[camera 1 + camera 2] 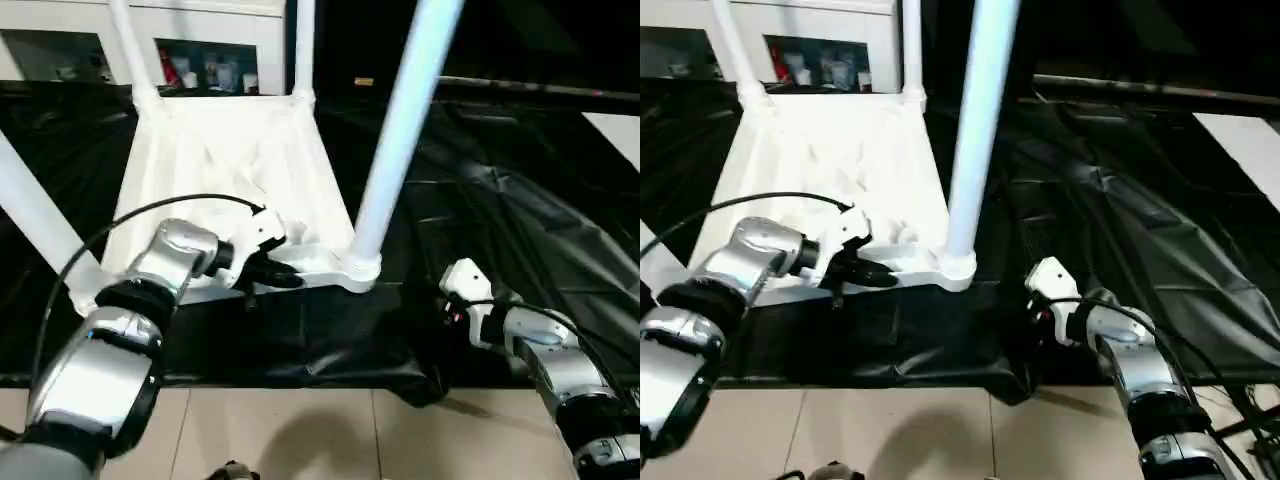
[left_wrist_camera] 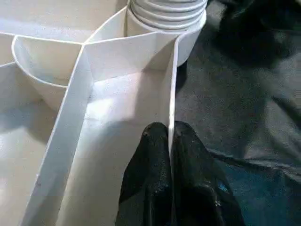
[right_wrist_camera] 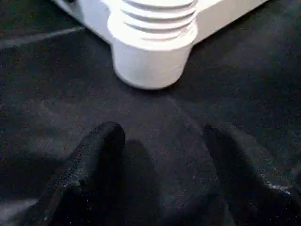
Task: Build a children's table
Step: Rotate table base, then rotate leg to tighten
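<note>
The table top [image 1: 235, 170] is seen lying underside-up on the black sheet [image 1: 520, 230], with all four legs [image 1: 400, 130] standing in the corner sockets. The left tool [image 2: 170, 141] is clamped on the thin rim wall [image 2: 172, 89] just beside the near socket [image 3: 153, 52]. The right tool [image 3: 160, 141] hangs with its fingers apart, near that socket, holding nothing. For a clean lift or turn, the rim grip should be kept square and the opposite side supported, since the thin wall may flex.
</note>
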